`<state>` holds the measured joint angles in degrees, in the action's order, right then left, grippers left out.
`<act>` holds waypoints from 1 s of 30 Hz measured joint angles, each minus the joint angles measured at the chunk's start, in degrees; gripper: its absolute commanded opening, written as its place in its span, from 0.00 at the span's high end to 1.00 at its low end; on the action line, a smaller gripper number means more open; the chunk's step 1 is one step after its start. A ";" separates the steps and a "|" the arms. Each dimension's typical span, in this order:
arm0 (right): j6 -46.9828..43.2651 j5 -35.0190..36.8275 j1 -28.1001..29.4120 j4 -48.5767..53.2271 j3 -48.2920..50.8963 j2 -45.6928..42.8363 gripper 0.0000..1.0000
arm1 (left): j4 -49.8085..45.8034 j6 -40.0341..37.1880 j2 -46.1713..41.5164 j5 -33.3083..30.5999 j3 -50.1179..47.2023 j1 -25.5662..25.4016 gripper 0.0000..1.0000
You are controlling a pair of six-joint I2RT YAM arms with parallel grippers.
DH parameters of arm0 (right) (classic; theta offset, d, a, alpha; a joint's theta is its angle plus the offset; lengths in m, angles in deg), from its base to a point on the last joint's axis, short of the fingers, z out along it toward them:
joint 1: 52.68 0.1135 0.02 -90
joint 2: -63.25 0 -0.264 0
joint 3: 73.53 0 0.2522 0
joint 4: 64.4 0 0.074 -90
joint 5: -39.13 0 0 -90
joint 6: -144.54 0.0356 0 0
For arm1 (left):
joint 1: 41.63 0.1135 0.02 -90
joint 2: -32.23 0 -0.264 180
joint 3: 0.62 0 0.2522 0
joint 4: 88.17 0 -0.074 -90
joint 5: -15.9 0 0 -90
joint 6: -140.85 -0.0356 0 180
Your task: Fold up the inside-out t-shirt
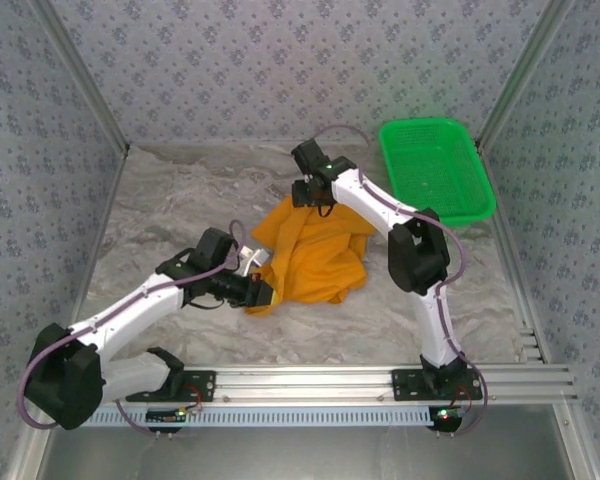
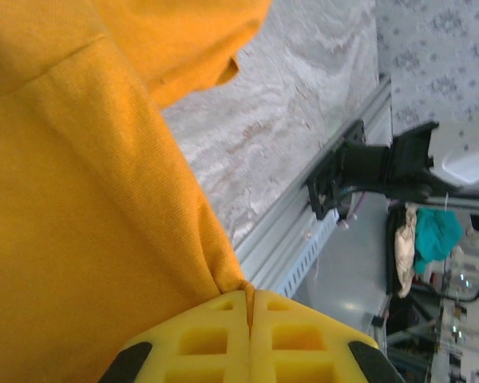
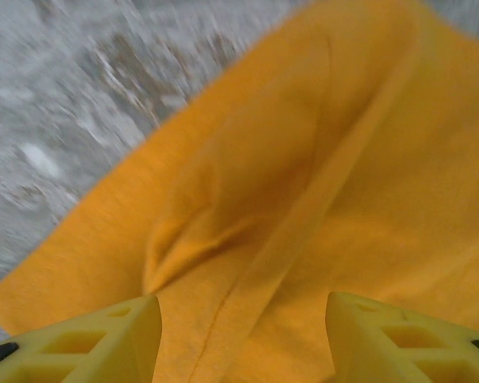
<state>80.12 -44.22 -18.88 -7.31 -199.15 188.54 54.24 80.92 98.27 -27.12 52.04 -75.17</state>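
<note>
Marble-patterned table (image 1: pixel 170 210) is seen with the orange t-shirt (image 1: pixel 315 255) crumpled at its centre. A green mesh basket (image 1: pixel 435 170) is set at far right. The left arm is stretched low from near left, left gripper (image 1: pixel 260 292) pinched tight on the shirt's near-left edge. The right arm is bent at the elbow, right gripper (image 1: pixel 313 195) spread apart over the shirt's far corner.

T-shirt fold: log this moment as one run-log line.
t-shirt: bunched mid-table, not folded | left gripper: shut on its near edge | right gripper: open above far edge
</note>
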 measured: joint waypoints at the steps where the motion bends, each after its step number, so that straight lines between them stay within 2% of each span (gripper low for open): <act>1: 1.09 -0.28 -0.04 1.16 -0.35 0.46 0.45 | -0.15 -0.37 0.39 0.37 0.33 -0.35 1.00; 4: 3.85 -1.14 -0.02 3.74 -2.56 1.92 0.49 | -1.05 -1.79 1.97 1.53 1.92 -0.87 1.00; 6: 5.27 -1.49 0.09 4.55 -3.67 2.56 0.57 | -1.51 -2.58 2.71 1.90 2.91 -0.98 1.00; 9: 6.45 -1.60 0.59 5.01 -3.85 2.97 0.58 | -1.57 -3.06 3.02 2.14 3.45 -0.98 1.00; 11: 6.84 -1.81 0.76 5.14 -4.02 3.54 0.63 | -1.62 -3.06 3.02 2.23 3.50 -0.98 1.00; 15: 7.65 -3.13 1.01 5.62 -6.16 5.97 0.63 | -1.64 -3.10 3.02 2.36 3.50 -0.98 1.00; 16: 7.72 -3.45 1.01 5.73 -6.99 6.73 0.73 | -1.64 -3.17 3.02 2.38 3.52 -0.98 1.00; 17: 8.11 -3.69 1.01 5.86 -7.76 7.39 0.90 | -1.64 -3.26 3.02 2.36 3.52 -0.98 1.00; 18: 8.07 -4.15 1.01 5.86 -8.41 7.93 1.00 | -1.70 -3.32 3.02 2.32 3.54 -0.98 1.00; 23: 8.76 -5.73 0.37 6.08 -9.62 8.39 1.00 | -5.75 -5.14 2.21 -2.40 5.40 0.98 1.00; 30: 9.79 -5.01 -3.65 4.20 -13.75 6.75 1.00 | -11.74 -14.73 -3.96 -17.73 18.03 12.28 1.00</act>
<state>89.91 -49.22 -22.53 -3.12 -212.90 195.30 42.50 66.18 94.31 -44.85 70.07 -62.89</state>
